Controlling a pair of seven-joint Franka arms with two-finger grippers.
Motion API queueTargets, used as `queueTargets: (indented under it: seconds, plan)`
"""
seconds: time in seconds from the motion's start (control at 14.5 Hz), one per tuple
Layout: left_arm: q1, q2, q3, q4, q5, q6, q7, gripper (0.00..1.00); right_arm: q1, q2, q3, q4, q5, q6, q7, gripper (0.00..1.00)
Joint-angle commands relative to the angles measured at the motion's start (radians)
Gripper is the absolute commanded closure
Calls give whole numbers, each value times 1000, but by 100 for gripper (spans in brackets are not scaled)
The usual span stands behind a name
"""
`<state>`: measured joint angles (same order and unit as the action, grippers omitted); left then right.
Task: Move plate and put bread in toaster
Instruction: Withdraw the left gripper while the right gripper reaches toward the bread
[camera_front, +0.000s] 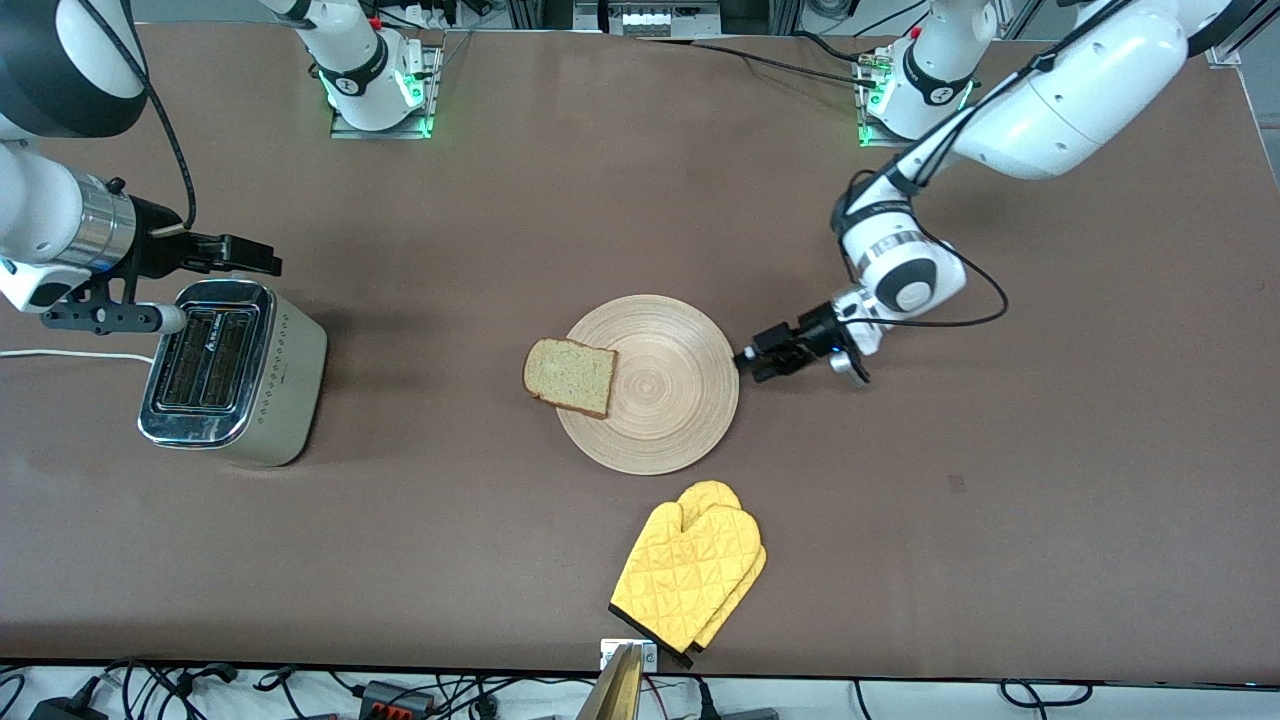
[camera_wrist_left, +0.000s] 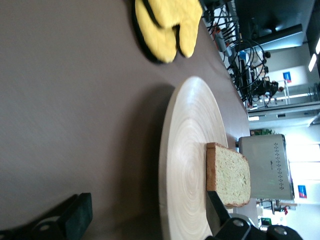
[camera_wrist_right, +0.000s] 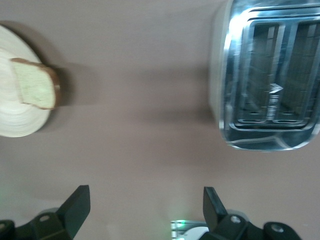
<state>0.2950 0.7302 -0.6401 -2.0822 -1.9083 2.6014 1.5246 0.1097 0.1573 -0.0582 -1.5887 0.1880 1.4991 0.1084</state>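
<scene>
Two grippers hang with fingers spread and empty: the right gripper (camera_front: 255, 258) high up and off to the side of the toaster (camera_front: 232, 372) at its end of the bench (camera_front: 500, 200). One bread (camera_front: 570, 376) slice overhangs the plate (camera_front: 665, 385) at mid-bench; the left gripper (camera_front: 758, 362) sits just beside the plate's rim.

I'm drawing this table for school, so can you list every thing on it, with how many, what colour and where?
plate: one, light wood, middle of the table.
bread: one slice, tan with brown crust, on the plate's edge toward the toaster, partly hanging over.
toaster: one, silver, toward the right arm's end of the table, both slots empty.
oven mitts: two stacked, yellow, nearer the front camera than the plate.
left gripper: one, black, open, low beside the plate's rim, holding nothing.
right gripper: one, black, open, high above the table, off to the toaster's side, holding nothing.
</scene>
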Motion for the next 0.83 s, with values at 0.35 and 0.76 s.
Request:
queueTargets:
  seconds: [0.35,0.76]
  plan:
    - [69,17,153,105,310,-148,20,0,11,50,11,-146,185,283,71,0]
    - [72,66,313,261,607,-475,-234,0,70,25,12,-364,338,559,70,0]
